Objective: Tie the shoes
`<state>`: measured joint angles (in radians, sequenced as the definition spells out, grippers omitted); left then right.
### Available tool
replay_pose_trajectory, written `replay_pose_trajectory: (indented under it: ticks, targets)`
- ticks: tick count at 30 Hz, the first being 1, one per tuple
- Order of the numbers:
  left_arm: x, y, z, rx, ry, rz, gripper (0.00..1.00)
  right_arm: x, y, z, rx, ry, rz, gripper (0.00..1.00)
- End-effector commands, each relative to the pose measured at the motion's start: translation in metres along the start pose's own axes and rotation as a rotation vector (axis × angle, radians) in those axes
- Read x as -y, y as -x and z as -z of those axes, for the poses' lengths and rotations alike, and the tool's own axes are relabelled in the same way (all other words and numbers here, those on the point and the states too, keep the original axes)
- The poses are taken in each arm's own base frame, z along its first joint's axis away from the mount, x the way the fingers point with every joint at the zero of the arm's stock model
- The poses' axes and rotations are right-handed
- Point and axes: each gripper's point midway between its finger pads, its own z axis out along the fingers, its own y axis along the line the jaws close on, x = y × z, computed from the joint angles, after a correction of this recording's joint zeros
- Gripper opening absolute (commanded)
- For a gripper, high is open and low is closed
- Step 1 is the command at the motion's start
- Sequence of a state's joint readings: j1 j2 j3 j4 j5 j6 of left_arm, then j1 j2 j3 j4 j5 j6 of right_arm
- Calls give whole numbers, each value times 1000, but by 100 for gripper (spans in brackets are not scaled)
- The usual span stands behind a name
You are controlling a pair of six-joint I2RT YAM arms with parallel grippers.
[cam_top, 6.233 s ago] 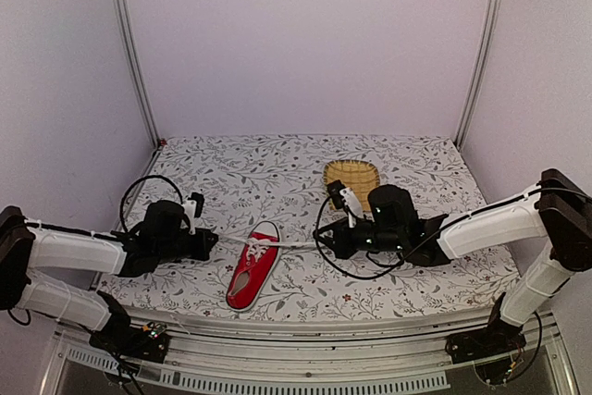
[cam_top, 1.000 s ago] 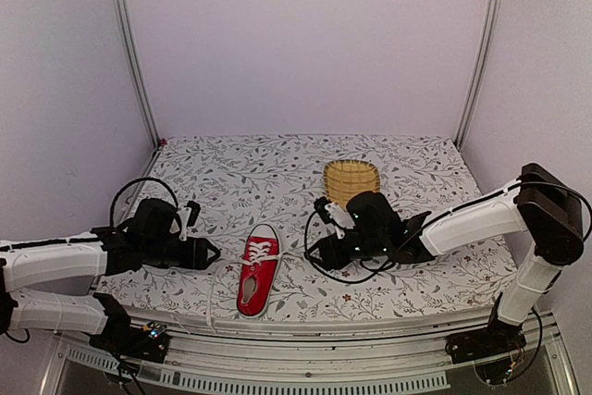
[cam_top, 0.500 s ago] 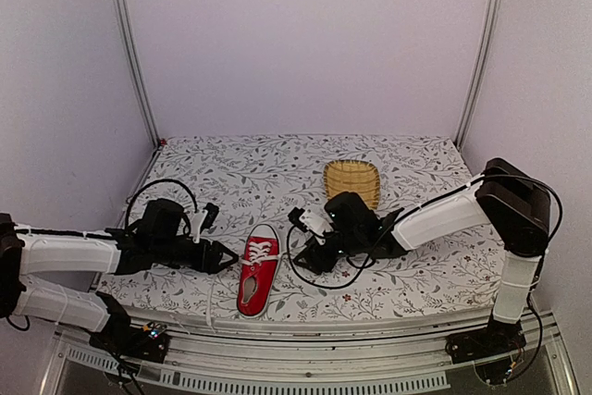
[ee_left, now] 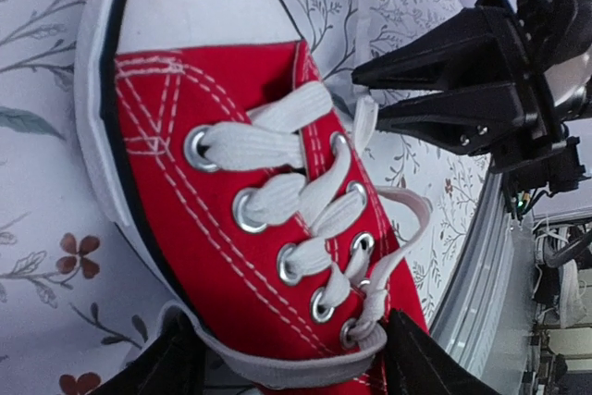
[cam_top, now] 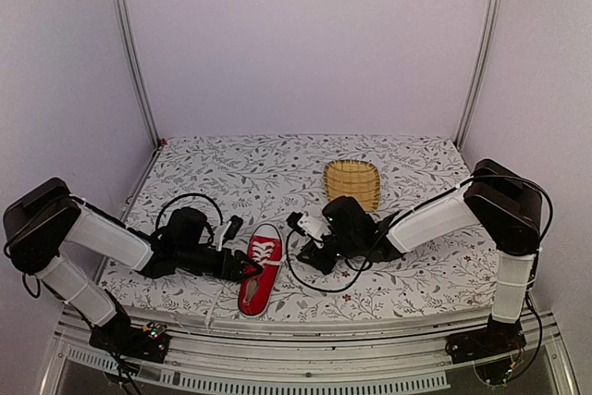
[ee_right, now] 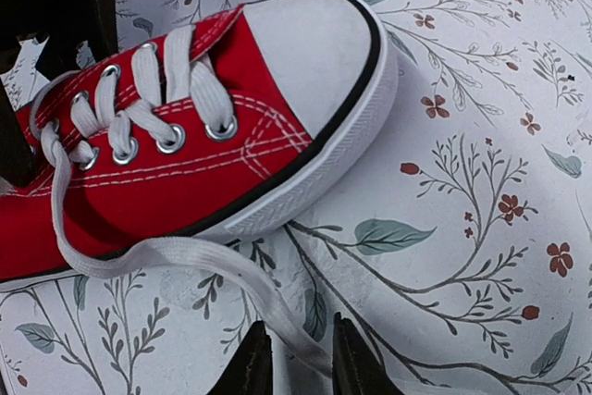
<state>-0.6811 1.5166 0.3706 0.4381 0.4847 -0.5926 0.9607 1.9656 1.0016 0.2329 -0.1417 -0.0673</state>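
Note:
The red shoe (cam_top: 260, 270) with white laces lies on the flowered cloth, toe pointing away from me. My left gripper (cam_top: 246, 268) is at its left side. In the left wrist view the left gripper (ee_left: 291, 369) is open, one finger on each side of the shoe (ee_left: 231, 191) near the top eyelets. My right gripper (cam_top: 299, 250) is just right of the shoe. Low over the cloth, the right gripper (ee_right: 296, 367) has narrow jaws with the loose lace (ee_right: 185, 252) passing between them; a small gap still shows.
A yellow woven basket (cam_top: 352, 182) stands behind the right arm. The other lace end (cam_top: 214, 298) trails toward the table's front edge (cam_top: 305, 323). Black cables loop beside both wrists. Metal posts stand at the back corners.
My left gripper has slid right up to the shoe and now straddles it. The right gripper has moved left toward the shoe, and its jaws have widened around the lace.

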Motion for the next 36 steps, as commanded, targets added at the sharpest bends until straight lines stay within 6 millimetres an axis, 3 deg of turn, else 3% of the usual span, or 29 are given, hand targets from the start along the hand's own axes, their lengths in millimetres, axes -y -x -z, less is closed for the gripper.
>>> replay_pose_trajectory:
  ticks: [1,4,7,12,18,23,28,36]
  targets:
    - [24,16,-14,25,-85,-43,65,-2,2,1,42,29,-17,25]
    - [26,18,-22,19,-86,-46,65,-1,1,-6,37,23,-5,34]
    - [27,18,-28,11,-86,-40,65,6,0,-11,28,-7,-1,34]
    - [42,17,-36,12,-100,-24,64,24,-7,-5,2,-121,-43,4]
    - [67,24,-41,52,-106,-17,64,38,-21,30,-14,-224,-174,2]
    - [49,36,-25,119,31,-82,65,28,-27,44,-11,-180,-254,2]
    - [37,37,-11,106,150,-276,64,22,-19,53,18,-149,-299,2]
    - [4,27,-9,30,257,-440,46,21,-13,58,34,-140,-330,2]
